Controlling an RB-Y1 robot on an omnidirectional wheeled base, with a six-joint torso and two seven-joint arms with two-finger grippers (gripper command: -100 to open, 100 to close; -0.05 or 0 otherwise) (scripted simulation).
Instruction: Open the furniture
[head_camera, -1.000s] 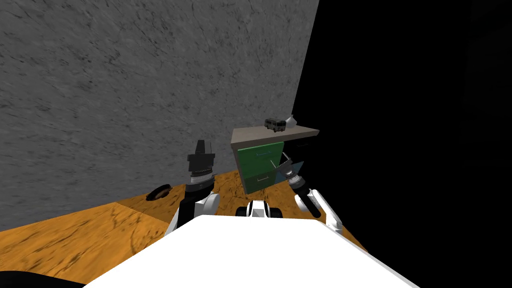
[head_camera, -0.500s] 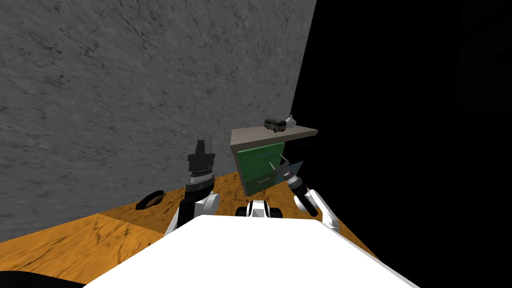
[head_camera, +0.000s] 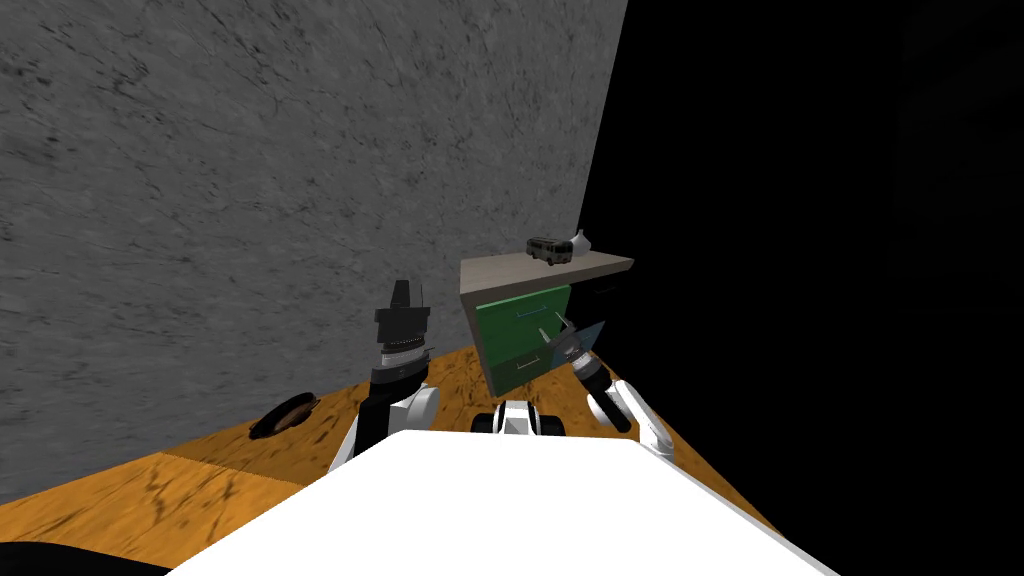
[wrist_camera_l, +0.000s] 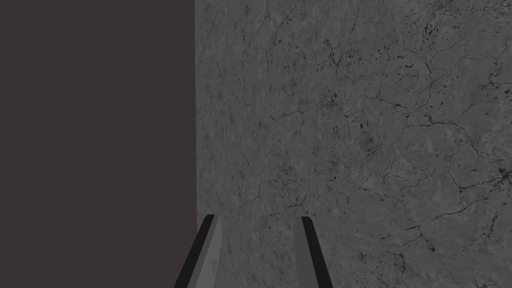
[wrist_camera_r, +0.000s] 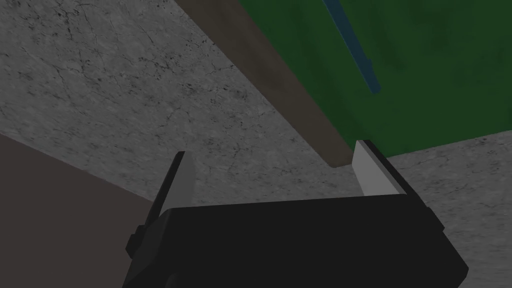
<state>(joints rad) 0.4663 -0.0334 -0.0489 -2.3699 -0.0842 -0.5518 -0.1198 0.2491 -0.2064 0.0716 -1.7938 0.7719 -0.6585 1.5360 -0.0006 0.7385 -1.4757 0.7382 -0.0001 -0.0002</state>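
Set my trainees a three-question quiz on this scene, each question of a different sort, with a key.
1. What stands on the beige top of the green-fronted drawer cabinet? A) small dark toy bus B) red mug C) book
2. True or false: the right gripper is open, close to the cabinet's green front.
3. Fill in: the left gripper, fingers apart, faces a grey ____.
Key: 1 A; 2 true; 3 wall.

green-fronted drawer cabinet (head_camera: 520, 325) standing against grey wall.
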